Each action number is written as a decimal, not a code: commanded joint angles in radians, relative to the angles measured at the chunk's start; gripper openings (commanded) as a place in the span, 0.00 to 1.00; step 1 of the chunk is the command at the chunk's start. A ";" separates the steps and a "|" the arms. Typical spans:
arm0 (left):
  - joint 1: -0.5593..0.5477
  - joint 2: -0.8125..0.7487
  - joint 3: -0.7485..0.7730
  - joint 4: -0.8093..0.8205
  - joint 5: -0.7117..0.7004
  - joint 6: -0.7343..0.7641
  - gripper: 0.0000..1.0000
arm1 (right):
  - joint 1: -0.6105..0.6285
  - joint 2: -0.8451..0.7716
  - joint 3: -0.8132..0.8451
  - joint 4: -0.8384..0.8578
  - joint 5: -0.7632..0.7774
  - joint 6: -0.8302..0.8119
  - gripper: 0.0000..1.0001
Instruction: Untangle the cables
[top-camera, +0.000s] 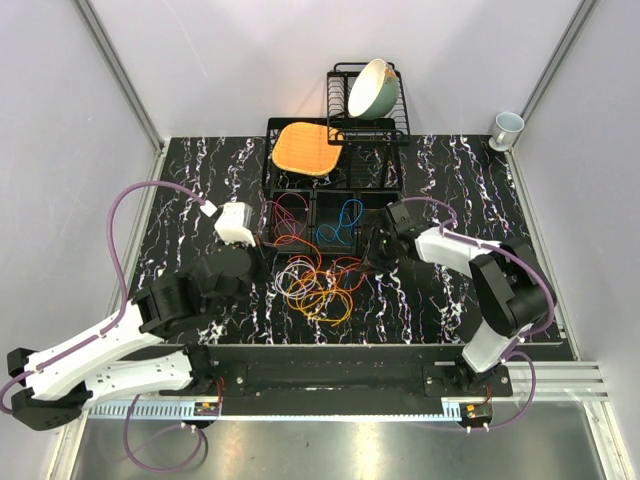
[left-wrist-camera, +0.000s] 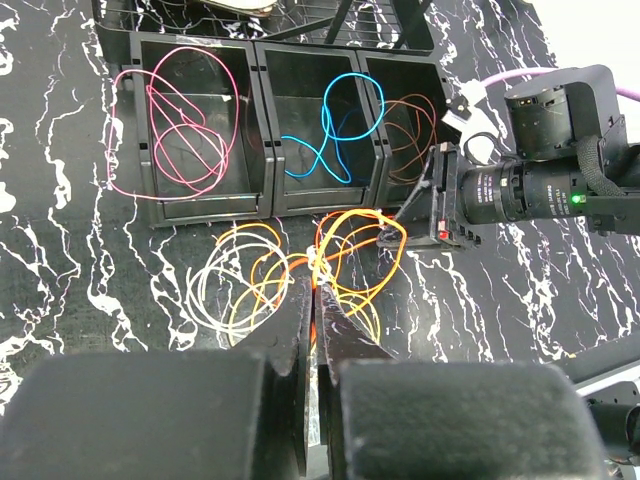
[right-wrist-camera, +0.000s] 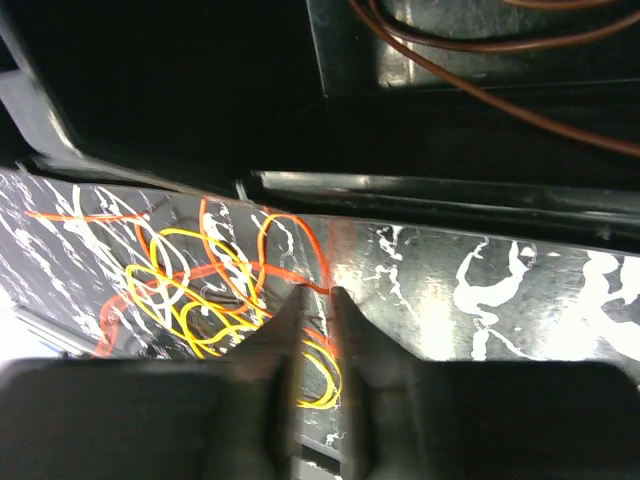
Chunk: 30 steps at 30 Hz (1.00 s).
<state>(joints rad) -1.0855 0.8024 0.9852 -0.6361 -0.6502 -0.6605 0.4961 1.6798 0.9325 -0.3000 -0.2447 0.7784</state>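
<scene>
Cables (top-camera: 318, 285) heaped at the bins' (left-wrist-camera: 215, 207) front edge, bare tabletop (top-camera: 190, 190) left of bins. Left gripper (left-wrist-camera: 311, 287) clenched, right gripper (right-wrist-camera: 317, 297) at orange strand (can't tell if gripping).

Top external: high, behind the arm bases, looking down and forward; takes in the whole black white-veined marble-pattern table (top-camera: 450, 290). Left wrist: mid height, faces the row of three black plastic bins (left-wrist-camera: 260, 130). Right wrist: very low, close to the tabletop, partly blurred. All three share the tangle of thin orange and yellow cables (top-camera: 318, 288) in front of the bins.
</scene>
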 joint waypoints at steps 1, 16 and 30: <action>0.001 -0.009 0.009 0.023 -0.042 -0.002 0.00 | 0.009 0.009 0.060 0.021 0.025 0.002 0.09; 0.001 0.058 -0.014 0.067 0.009 -0.013 0.00 | 0.009 -0.337 0.529 -0.146 -0.074 -0.099 0.00; 0.001 0.066 -0.003 0.055 0.008 -0.010 0.00 | 0.009 -0.365 0.627 -0.087 -0.099 -0.128 0.00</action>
<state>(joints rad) -1.0855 0.8963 0.9714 -0.6159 -0.6281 -0.6674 0.4976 1.2507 1.5703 -0.3622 -0.3164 0.6590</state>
